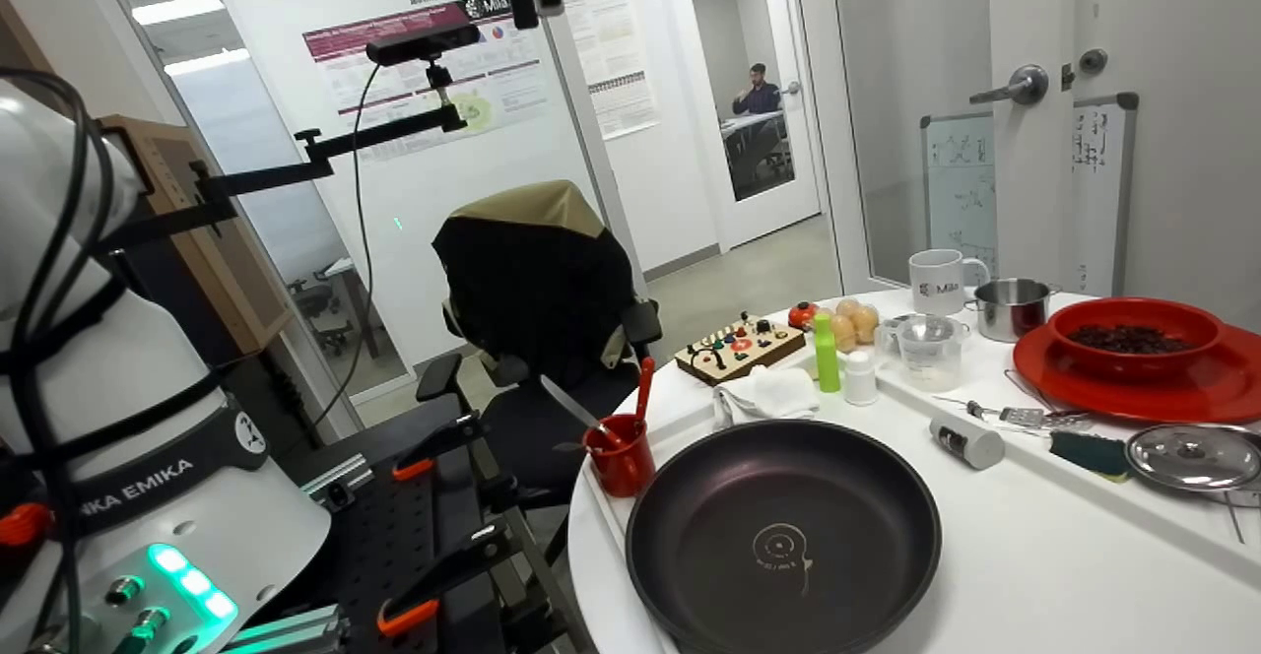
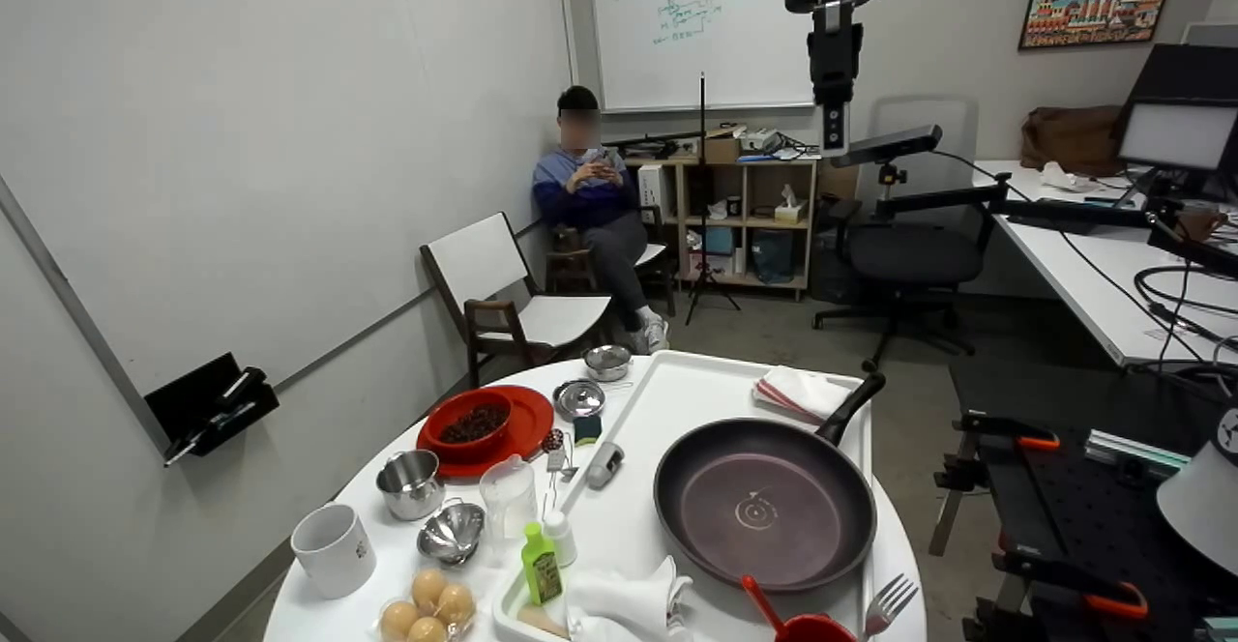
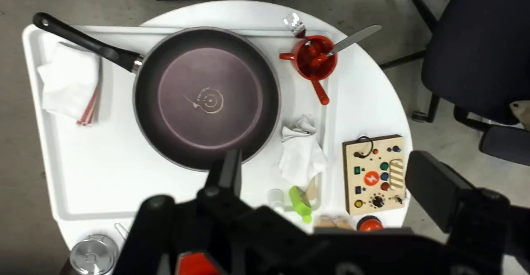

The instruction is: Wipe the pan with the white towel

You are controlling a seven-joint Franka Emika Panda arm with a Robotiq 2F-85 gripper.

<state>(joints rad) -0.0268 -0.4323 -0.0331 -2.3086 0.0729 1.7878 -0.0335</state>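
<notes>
The pan (image 3: 232, 121), black with a purplish glossy base, rests on the white tray (image 3: 103, 175), its handle pointing to the upper left in the wrist view. A thin pale streak runs out from the ring mark at its centre. The white towel (image 3: 301, 155) lies crumpled at the tray's end beside the pan, apart from it, and appears in both exterior views as a white bundle (image 1: 766, 395). High over the table hangs my gripper (image 3: 328, 159), its fingers wide apart and nothing held between them. In an exterior view the gripper (image 2: 834, 125) points down.
Close to the towel stand a green bottle (image 3: 299, 202) and a white shaker (image 1: 860, 378). A red mug (image 3: 304, 66) with cutlery is near the pan. A red-striped cloth (image 3: 70, 84) lies by the handle. Beyond the tray are a knobbed wooden board (image 3: 364, 192) and red dishes (image 2: 517, 449).
</notes>
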